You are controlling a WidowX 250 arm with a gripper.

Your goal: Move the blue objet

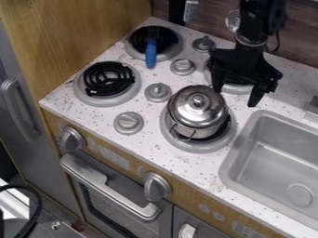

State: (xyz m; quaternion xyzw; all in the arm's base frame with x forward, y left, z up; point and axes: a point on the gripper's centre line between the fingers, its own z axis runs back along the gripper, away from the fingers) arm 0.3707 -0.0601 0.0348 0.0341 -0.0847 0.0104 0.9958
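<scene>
Black two-finger claw (236,96) spread wide, slim blue-handled utensil (151,53) off to its left

The claw hangs down over the round grey-rimmed burner (236,89) at the back right, its two fingers standing well apart. To the claw's left in the view, past two round silver knobs, the utensil lies on the black coil burner with a grey rim (171,53) at the back left, the end of its handle reaching over the rim. The shiny round metal pot with a domed lid (199,109) sits just below and left of the claw, on the front right burner. Farther left of the claw is another black coil burner (110,79). Below and right of the claw is the grey rectangular sink (273,160).
</scene>
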